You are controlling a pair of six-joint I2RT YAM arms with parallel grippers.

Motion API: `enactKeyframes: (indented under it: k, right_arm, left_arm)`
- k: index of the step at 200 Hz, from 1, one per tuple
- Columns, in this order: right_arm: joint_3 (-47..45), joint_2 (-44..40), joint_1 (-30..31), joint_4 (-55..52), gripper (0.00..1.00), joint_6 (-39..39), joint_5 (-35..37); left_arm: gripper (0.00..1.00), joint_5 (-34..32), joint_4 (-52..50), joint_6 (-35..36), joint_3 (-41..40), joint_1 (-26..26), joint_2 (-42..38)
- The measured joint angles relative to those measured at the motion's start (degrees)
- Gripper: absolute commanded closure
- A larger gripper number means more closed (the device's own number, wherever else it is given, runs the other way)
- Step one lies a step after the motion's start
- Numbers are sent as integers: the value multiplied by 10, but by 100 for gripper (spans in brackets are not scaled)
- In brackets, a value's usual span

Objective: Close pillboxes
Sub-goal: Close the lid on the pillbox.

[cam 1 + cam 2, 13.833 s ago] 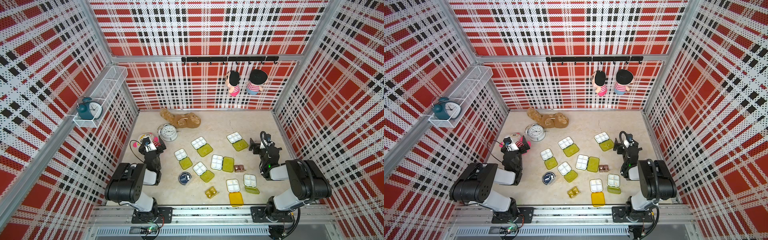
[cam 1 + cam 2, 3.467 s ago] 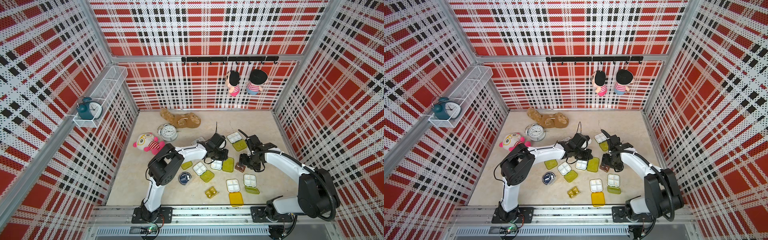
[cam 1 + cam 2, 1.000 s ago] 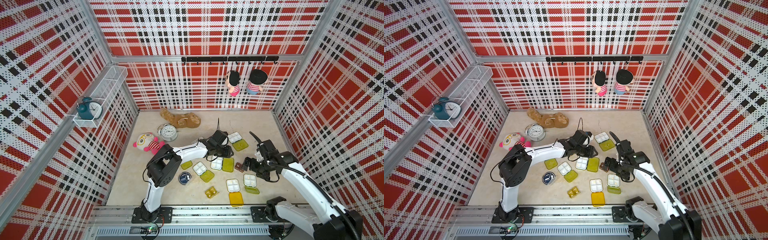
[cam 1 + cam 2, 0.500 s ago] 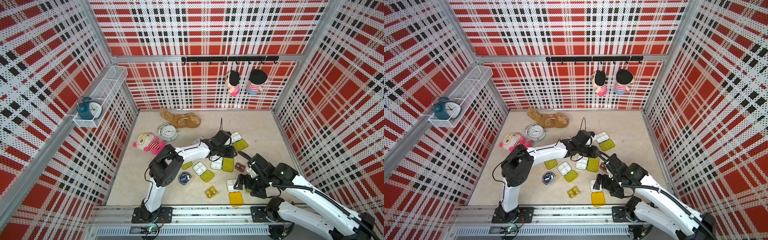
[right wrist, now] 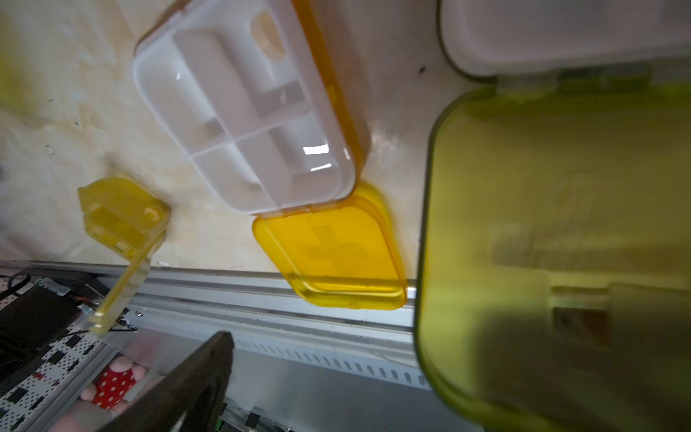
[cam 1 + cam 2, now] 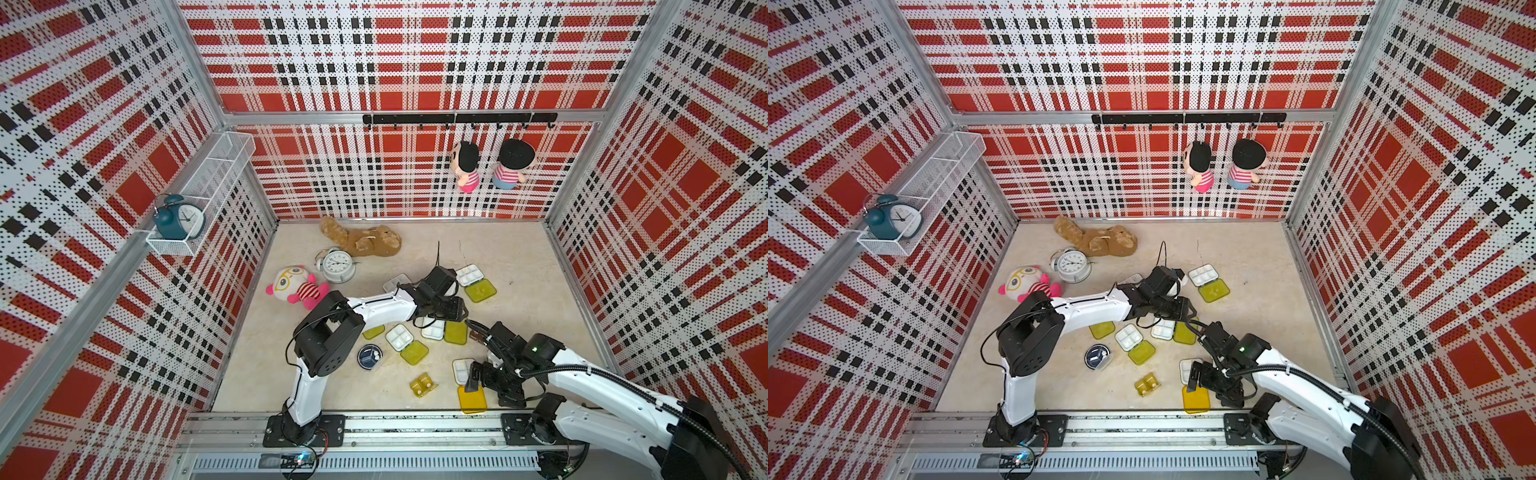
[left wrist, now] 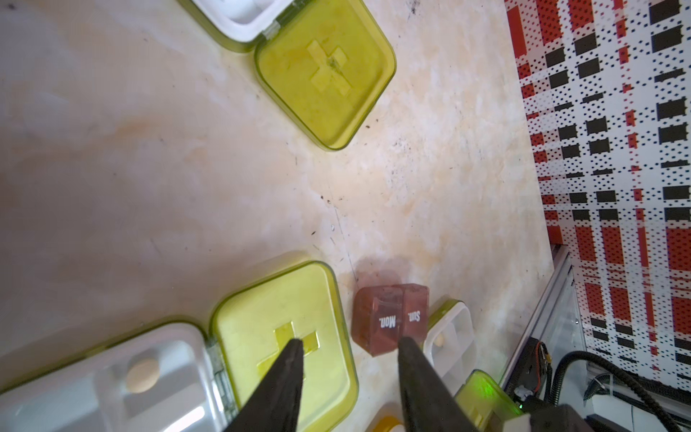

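Translucent glossy lime plastic lid (image 7: 325, 71), glossy white plastic tray (image 5: 243, 108), matt marbled tabletop (image 7: 149, 168), brushed-metal rail (image 5: 209, 288), plush cloth bear (image 6: 365, 243).

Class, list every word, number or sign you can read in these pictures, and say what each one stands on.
"Mon.": on one cell of the brown pillbox, left wrist view.
"Sun.": on the neighbouring cell of the same box.
Raised cross, no letters: on a lime-green lid and on the orange-yellow lid.
Dial numerals on the white alarm clock and the teal alarm clock: too small to read.
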Motion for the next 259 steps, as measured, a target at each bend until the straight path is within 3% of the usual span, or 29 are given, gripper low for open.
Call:
enactKeyframes:
  k: [61, 122, 187, 259]
  right_arm:
    - [40, 21, -90, -5, 0, -74, 31]
    - [108, 98, -110, -2, 0, -131, 59]
    - [110, 128, -158, 4, 0, -175, 78]
    - [110, 149, -164, 35, 0, -183, 80]
  left_arm:
    - [55, -1, 2, 0, 0, 8, -4]
    - [55, -1, 2, 0, -2, 14, -5]
    - [55, -2, 5, 0, -37, 27, -30]
    - [55, -2, 5, 0, -48, 33, -40]
